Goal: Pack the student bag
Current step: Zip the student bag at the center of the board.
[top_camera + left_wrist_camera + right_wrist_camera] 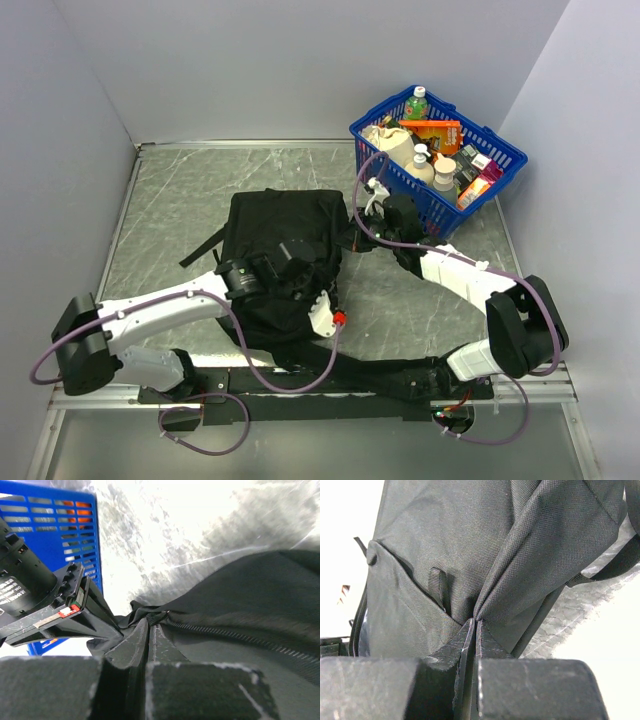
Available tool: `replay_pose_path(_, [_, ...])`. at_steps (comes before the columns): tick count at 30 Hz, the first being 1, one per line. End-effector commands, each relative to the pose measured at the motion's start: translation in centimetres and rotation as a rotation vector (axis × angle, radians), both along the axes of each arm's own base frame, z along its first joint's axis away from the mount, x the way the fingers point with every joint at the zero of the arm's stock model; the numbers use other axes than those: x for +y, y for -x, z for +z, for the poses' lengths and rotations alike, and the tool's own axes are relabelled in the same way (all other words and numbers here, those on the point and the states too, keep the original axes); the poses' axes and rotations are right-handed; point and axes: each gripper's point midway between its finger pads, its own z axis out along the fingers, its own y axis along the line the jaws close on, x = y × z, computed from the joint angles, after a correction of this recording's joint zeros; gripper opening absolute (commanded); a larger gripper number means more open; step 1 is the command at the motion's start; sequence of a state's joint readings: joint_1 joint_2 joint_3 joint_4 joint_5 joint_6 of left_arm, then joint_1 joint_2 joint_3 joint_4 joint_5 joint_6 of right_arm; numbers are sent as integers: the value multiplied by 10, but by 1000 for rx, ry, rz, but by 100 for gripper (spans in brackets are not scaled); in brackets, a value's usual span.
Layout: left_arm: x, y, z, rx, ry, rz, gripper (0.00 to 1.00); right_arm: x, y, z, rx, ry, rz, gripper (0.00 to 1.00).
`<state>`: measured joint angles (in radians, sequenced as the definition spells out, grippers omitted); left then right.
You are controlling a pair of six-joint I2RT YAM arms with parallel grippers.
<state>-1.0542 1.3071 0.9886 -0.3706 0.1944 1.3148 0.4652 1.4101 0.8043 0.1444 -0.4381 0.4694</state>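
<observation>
While the student bag (285, 235) is lying flat in the middle of the counter (180, 200), both arms are working at its cloth rather than at anything meant to go inside it. The left gripper (150, 627) is pressing its jaws together on a small bunch of black fabric at the end of the zipper (235, 635). The right gripper (476, 625) is clamping a raised fold at the bag's right side, its jaws likewise together on the cloth, and the fold is standing up as a ridge. No open mouth is showing in any view. The zipper is reading as a closed line, though I cannot tell this for certain. The blue basket (505, 150) is sitting at the far right corner, near the bag but apart from it, and is carrying bottles (400, 150) and boxes (432, 130). Nothing is resting on the bag. By my judgement the packing proper is not yet begun: the arms are only getting a hold for opening, and the loading and the closing are all remaining.
</observation>
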Motion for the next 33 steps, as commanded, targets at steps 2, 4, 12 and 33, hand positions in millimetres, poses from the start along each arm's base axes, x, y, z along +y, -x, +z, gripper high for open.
replay_pose_path(2, [-3,34,28,84,120,-98,1,11,-10,31,-89,-31,31,0])
replay_pose_path(4, [0,40,31,95,131,-116,1,10,-11,30,-87,-25,23,0])
replay_pose_path(12, [11,61,30,100,160,-198,1,2,-26,29,-74,0,-36,0])
replay_pose_path(33, [15,84,19,134,155,-249,1,-11,-110,43,-67,93,-154,44])
